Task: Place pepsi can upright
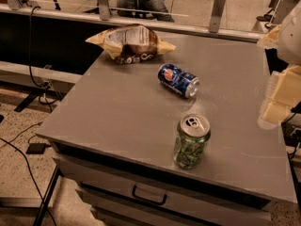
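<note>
The pepsi can (178, 80) is dark blue with a round red-white-blue logo. It lies on its side near the middle of the grey table top (113, 112), its silver end pointing to the front right. My gripper (276, 100) shows as pale cream parts at the right edge of the view, above the table's right side. It is well to the right of the can and apart from it.
A green-patterned can (191, 141) stands upright near the front edge, just in front of the pepsi can. A crumpled chip bag (129, 42) lies at the back of the table. A drawer with a dark handle (149, 195) is below the front edge. Cables run across the floor at left.
</note>
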### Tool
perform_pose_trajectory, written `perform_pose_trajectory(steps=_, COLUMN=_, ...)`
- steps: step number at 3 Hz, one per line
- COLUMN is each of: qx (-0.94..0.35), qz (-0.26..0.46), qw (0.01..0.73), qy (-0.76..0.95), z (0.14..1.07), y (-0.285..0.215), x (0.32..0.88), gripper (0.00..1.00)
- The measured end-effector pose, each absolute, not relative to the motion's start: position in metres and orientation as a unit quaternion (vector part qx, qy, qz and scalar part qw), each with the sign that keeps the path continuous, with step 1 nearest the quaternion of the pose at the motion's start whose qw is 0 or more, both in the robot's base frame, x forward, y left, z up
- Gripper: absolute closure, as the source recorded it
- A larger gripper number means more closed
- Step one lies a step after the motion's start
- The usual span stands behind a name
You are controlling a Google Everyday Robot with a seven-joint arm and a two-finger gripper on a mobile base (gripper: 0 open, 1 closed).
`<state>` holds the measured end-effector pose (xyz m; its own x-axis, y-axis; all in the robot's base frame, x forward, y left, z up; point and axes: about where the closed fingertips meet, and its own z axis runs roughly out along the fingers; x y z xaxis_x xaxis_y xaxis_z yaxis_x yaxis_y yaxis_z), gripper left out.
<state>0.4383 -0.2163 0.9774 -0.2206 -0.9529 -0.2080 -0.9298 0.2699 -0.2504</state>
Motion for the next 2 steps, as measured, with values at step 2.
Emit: perform_pose_trajectory(steps=2, qx=-0.593, qz=-0.031, qw=0.161, qy=0.788, z=0.969, y=-0.215, x=0.473, gripper=0.0)
